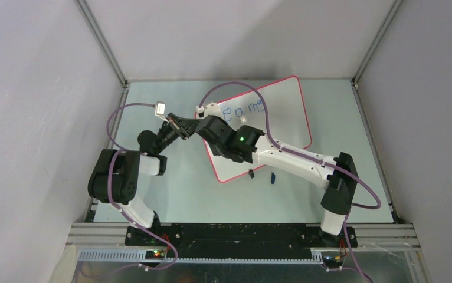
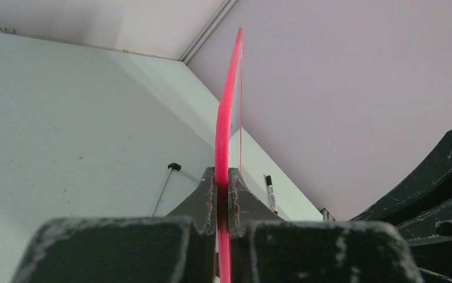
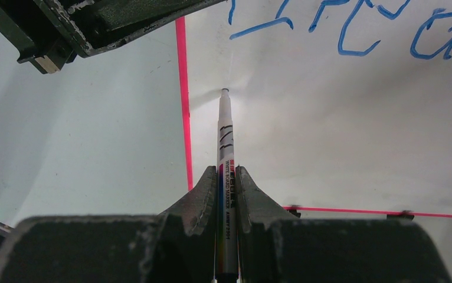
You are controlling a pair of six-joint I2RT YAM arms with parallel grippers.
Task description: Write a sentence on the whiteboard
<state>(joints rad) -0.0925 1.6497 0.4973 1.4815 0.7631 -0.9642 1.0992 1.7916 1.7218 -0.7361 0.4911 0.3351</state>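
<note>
The whiteboard [image 1: 282, 124] lies tilted in the middle of the table, white with a red-pink rim [image 3: 182, 94]. Part of the sentence [image 1: 244, 109] shows on it as blue letters [image 3: 359, 35] along its upper part. My left gripper [image 1: 183, 127] is shut on the board's left rim [image 2: 226, 106], which the left wrist view shows edge-on between the fingers [image 2: 203, 194]. My right gripper [image 3: 228, 171] is shut on a white marker [image 3: 225, 130]. The marker's tip [image 3: 225, 91] meets its shadow on the board just right of the left rim, below the blue letters.
A small blue cap [image 1: 272, 177] lies on the table by the board's near edge, next to a black clip foot [image 1: 251, 173]. The enclosure walls meet the table at the back [image 1: 241, 79]. My right arm's dark body [image 3: 94, 23] hangs close above the marker.
</note>
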